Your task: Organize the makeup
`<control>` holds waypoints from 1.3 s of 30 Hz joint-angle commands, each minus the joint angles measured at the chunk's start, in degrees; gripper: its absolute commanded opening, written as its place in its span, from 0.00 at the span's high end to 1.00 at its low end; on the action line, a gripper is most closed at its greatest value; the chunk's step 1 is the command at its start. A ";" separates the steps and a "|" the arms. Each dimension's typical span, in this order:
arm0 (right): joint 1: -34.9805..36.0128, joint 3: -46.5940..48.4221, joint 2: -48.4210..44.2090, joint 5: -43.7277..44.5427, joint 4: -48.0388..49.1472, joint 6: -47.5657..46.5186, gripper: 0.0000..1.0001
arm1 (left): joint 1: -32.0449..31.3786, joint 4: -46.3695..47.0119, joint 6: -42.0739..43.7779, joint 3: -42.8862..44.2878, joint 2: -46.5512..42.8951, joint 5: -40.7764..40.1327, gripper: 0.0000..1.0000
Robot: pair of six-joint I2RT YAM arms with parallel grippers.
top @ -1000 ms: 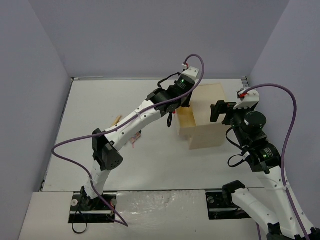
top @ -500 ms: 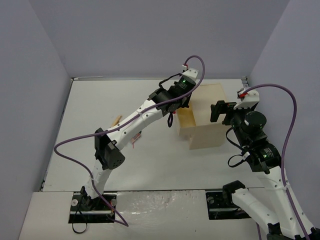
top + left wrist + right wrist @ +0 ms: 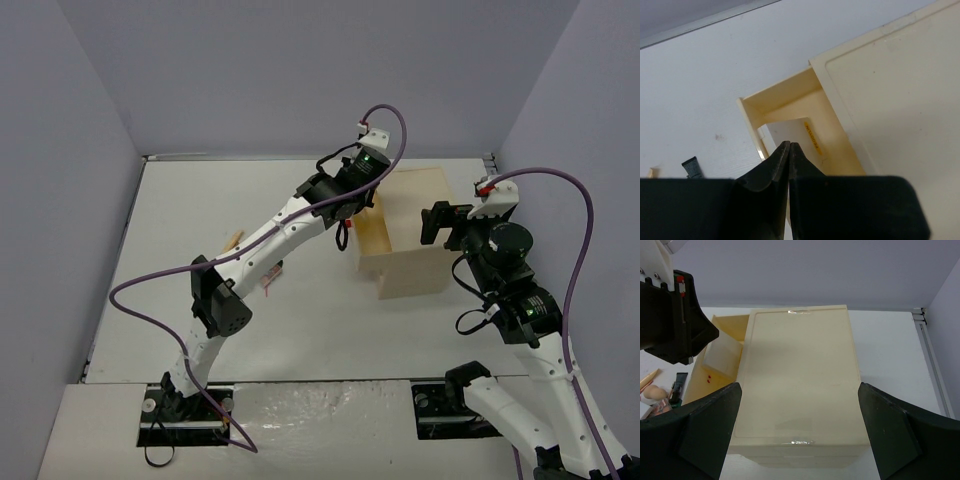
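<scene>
When checked against a second ago, shows one small change only: left hand (image 3: pixel 790 146) and its wrist nudged toward the back wall, above the pulled-out drawer (image 3: pixel 782 95) of the beige drawer box (image 3: pixel 415 245). Pinched fully shut, holding nothing. Opposite, right hand (image 3: pixel 800 387) spread to full width, gripping nothing, hovering at the box's right edge, unmoved. In the drawer: one white flat case (image 3: pixel 799 136), apparently tilted against the drawer side. Reads as a piece newly stowed and an arm backing out for the next; judged, not seen. Rest of the makeup out on the counter (image 3: pixel 200 200), left of the box: black tube (image 3: pixel 679 382), pink pencil (image 3: pixel 647 380), pinkish pieces, close together, partly hidden under the left arm. Edges: drawer walls near either side of the shut fingers, box lid edge just beside on the right. Room: straight up unobstructed; broad counter between box and left wall; both hands well apart, the box between them.
</scene>
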 commanded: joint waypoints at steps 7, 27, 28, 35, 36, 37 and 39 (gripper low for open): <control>0.71 0.03 0.64 0.76 3.92 -0.78 0.00 | 0.69 -0.15 -1.51 4.44 -4.50 1.42 0.89; 0.71 -0.50 0.43 1.06 3.91 -0.64 0.00 | 0.87 -9.91 -9.00 6.96 0.07 4.35 0.77; 0.71 -0.50 0.49 0.95 3.92 -0.58 0.00 | 0.87 -9.48 -8.95 6.97 0.13 5.06 0.77; 0.71 -0.59 0.37 0.79 3.92 -0.60 0.00 | 0.87 -6.29 -8.64 6.91 0.99 8.94 0.76; 0.71 -0.59 0.27 0.79 3.92 -0.63 0.00 | 0.87 -6.45 -8.81 7.20 1.29 8.88 0.76; 0.76 -0.59 0.26 0.94 3.92 -0.63 0.00 | 0.92 -6.61 -8.92 7.56 1.60 9.06 0.75; 0.75 -0.59 0.21 1.10 3.92 -0.68 0.00 | 0.96 -6.54 -9.14 7.94 2.12 9.74 0.74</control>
